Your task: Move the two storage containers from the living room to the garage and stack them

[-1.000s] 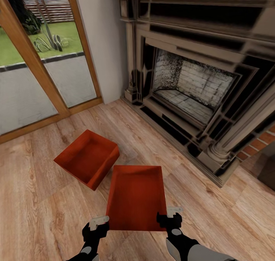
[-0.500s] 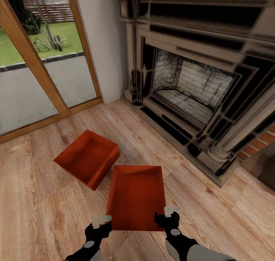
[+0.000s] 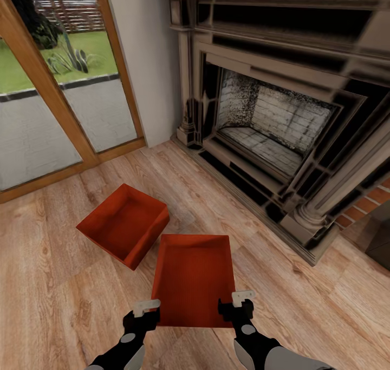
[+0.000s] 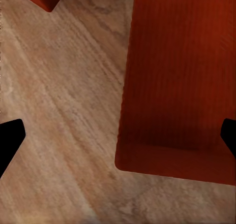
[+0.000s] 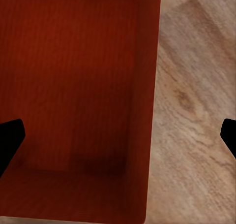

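Red-orange and open-topped, the nearer storage container (image 3: 194, 280) sits on the light wood plank floor (image 3: 49, 283) of the living room, directly in front of the robot. Its long sides run away from the camera, and its near short wall lies between the two arms. The second container (image 3: 125, 230) rests on the same floor just beyond and to the left, turned at an angle, one corner close to the first without clearly touching it.

The left gripper (image 3: 146, 311) hangs above the near left corner of the nearer container, and the right gripper (image 3: 238, 303) above the near right corner. Both are spread wide: in each wrist view the dark fingertips sit at opposite edges of the picture, with a side wall of the container (image 4: 179, 81) (image 5: 78, 101) running between them. This placement suggests the arms are lining up to pinch the two long walls and lift the bin together. Neither gripper holds anything yet.

Beyond the containers stands a dark ornate fireplace (image 3: 271, 121) with pale brick inside, and to the left wood-framed glass doors (image 3: 59, 88) look onto a lawn. How high the fingertips are above the rims is hard to judge. The arms are cut off at the picture's lower edge.
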Available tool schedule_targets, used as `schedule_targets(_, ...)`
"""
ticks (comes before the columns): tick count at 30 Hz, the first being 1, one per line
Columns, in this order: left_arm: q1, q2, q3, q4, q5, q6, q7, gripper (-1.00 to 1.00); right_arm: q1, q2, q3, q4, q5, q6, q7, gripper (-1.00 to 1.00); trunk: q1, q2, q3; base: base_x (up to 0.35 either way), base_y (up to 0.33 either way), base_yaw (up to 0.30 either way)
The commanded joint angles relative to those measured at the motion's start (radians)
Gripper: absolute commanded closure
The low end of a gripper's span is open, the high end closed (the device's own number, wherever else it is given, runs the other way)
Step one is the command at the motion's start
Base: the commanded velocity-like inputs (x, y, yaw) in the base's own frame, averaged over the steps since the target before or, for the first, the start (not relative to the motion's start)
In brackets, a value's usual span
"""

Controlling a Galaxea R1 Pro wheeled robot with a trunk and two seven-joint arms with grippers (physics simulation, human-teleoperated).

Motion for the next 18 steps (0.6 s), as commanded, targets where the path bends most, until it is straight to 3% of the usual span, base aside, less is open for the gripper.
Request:
schedule_targets(1,-0.001,0.003,-0.008,-0.002,0.009,-0.005,0.007,-1.00,-0.001,0.000,0.009,0.001,-0.010,-0.004,-0.003,-1.00,0.000,0.000,-0.001,0.000,0.000,0.000)
schedule_targets(12,-0.001,0.008,-0.007,-0.005,0.010,-0.008,0.008,-1.00,-0.001,0.002,0.008,0.002,-0.020,-0.004,-0.004,-1.00,0.000,0.000,-0.001,0.000,0.000,-0.005)
schedule_targets(18,-0.001,0.009,-0.007,-0.005,0.010,-0.008,0.009,-1.00,-0.001,0.003,0.007,0.003,-0.025,-0.002,-0.009,-1.00,0.000,0.000,-0.001,0.000,0.000,-0.184)
